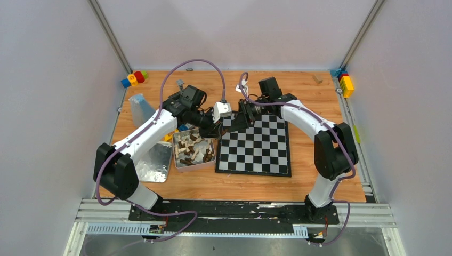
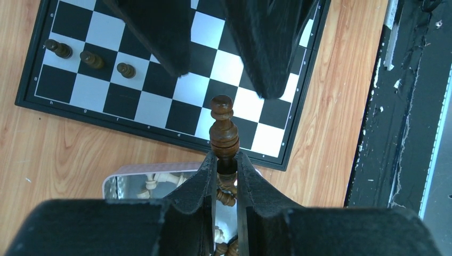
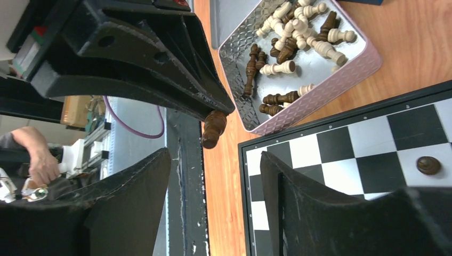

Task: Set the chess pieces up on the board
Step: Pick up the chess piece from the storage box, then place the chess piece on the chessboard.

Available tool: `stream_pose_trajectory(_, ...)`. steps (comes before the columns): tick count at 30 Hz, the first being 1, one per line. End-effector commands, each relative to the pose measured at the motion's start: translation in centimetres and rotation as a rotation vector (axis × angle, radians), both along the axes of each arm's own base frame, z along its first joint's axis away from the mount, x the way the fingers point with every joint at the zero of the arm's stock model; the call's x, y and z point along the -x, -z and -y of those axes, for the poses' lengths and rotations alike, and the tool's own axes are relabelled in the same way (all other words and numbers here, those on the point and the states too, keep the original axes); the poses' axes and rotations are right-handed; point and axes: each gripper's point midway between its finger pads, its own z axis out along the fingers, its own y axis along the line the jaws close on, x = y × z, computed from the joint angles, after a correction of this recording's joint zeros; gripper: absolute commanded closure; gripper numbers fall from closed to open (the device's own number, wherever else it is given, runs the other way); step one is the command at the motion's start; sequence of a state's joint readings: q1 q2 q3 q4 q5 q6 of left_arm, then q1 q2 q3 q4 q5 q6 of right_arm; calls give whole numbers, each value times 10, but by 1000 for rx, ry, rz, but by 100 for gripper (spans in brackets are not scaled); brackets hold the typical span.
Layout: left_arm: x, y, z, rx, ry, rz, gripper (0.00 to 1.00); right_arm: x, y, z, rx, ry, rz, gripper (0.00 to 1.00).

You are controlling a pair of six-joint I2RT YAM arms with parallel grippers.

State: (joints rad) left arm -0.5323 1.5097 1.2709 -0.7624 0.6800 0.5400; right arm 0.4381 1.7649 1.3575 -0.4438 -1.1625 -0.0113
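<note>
My left gripper [image 2: 226,157] is shut on the base of a dark brown chess piece [image 2: 223,128], which sticks out past the fingertips above the tin's edge. My right gripper [image 3: 214,154] stands open facing it, its jaws wide on either side of the piece's head [image 3: 213,128] without touching it. Both grippers meet at the board's far left corner [image 1: 230,122]. The board [image 2: 154,109] carries three dark pawns [image 2: 91,59] in a row. One dark pawn [image 3: 428,165] shows in the right wrist view. Several cream and brown pieces [image 3: 288,53] lie in the tin.
The open metal tin [image 1: 176,160] sits left of the board [image 1: 256,144], and its shiny lid [image 1: 152,162] lies further left. Coloured bricks sit at the back left [image 1: 134,78] and back right [image 1: 345,82] corners. A pale blue object [image 1: 140,106] stands behind the left arm.
</note>
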Motion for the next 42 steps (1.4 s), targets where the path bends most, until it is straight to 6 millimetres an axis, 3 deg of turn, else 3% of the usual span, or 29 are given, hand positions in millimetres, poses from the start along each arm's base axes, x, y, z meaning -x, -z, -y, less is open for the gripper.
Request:
stream_pose_trajectory(1, -3, -13, 13, 55, 24, 24, 87, -2, -15, -14, -55, -46, 9, 38)
stream_pose_trajectory(10, -2, -9, 13, 49, 19, 18, 87, 1, -10, -25, -46, -64, -7, 50)
stream_pose_trajectory(20, -3, -5, 12, 37, 9, 17, 86, 0, -8, -26, -37, -58, -10, 82)
stream_pose_trajectory(26, -4, 3, 1, -19, -16, 34, 85, -27, -3, -10, 53, 78, 77, 92)
stream_pose_trajectory(29, -3, 17, -13, -67, -44, 22, 84, -46, 1, 7, 113, 179, 101, 95)
stream_pose_trajectory(34, -10, 32, -43, -85, -148, -31, 82, -71, 25, 27, 264, 299, 206, 98)
stream_pose_trajectory(42, -25, 25, -66, -65, -255, -36, 81, -89, 56, 28, 445, 350, 323, 98)
